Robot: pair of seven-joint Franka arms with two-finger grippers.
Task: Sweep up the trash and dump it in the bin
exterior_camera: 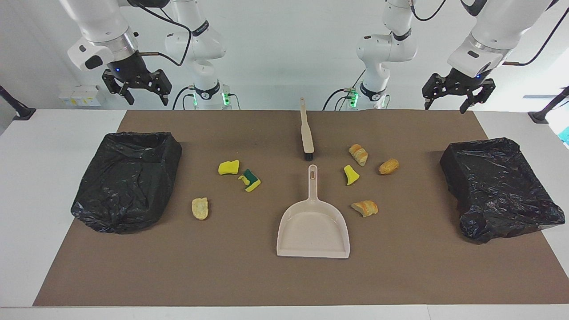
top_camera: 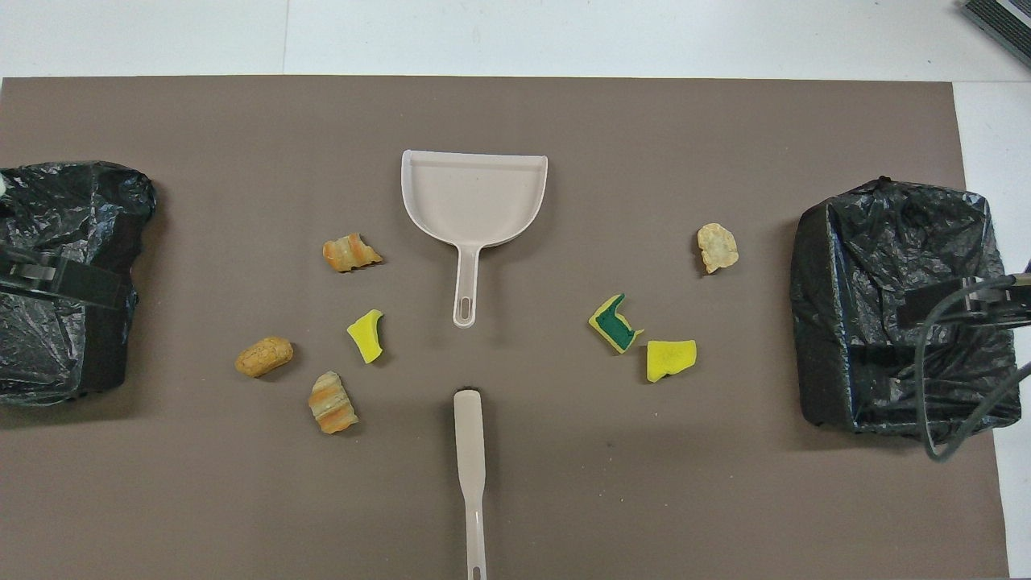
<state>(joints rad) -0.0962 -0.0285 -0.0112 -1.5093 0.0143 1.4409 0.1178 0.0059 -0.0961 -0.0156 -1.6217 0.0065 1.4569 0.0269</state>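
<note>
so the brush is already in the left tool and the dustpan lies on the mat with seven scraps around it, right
Not quite: the brush is in no tool. The facing view shows it lying on the mat, just nearer the robots than the dustpan, while the left tool hangs open and empty up in the air. The dustpan and the seven scraps on the mat are as you say.
</note>
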